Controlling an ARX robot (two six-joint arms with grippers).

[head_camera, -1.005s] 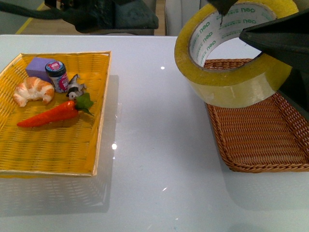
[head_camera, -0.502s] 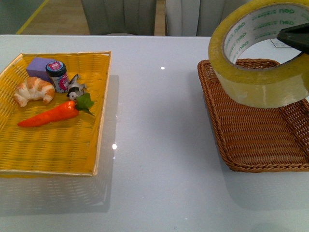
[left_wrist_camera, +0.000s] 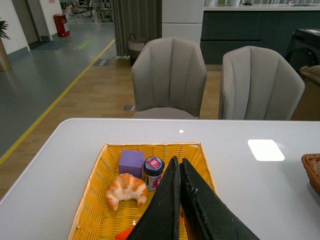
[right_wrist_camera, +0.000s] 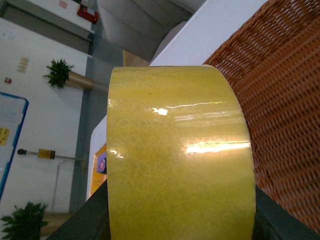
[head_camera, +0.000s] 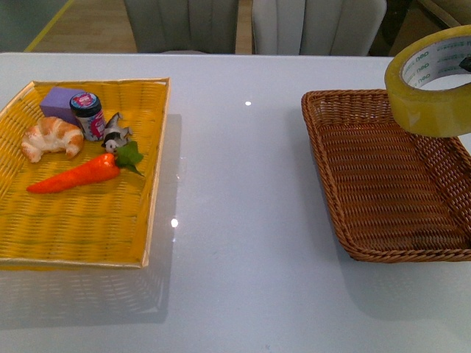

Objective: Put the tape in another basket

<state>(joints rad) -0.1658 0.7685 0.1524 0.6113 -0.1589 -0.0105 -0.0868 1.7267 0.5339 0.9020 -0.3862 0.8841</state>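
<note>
The tape (head_camera: 430,84), a wide yellowish roll with a white core and green print, hangs in the air over the far right part of the brown wicker basket (head_camera: 368,176). My right gripper is shut on it; only a dark sliver of it shows at the right edge of the front view. In the right wrist view the tape (right_wrist_camera: 177,155) fills the picture between my right gripper's black fingers (right_wrist_camera: 85,220), with the basket's weave (right_wrist_camera: 285,100) behind it. My left gripper (left_wrist_camera: 178,162) is shut and empty, at the near side of the yellow tray (left_wrist_camera: 100,215).
The flat yellow tray (head_camera: 81,228) at the left holds a croissant (head_camera: 50,137), a purple block (head_camera: 60,101), a small jar (head_camera: 87,114), a small figure (head_camera: 114,134) and a toy carrot (head_camera: 77,173). Two grey chairs (left_wrist_camera: 215,85) stand beyond the white table (head_camera: 235,206).
The tape has moved right and away from the camera, from the basket's far left side to over its far right part. The dark arm that showed at the top a second ago has left view.
</note>
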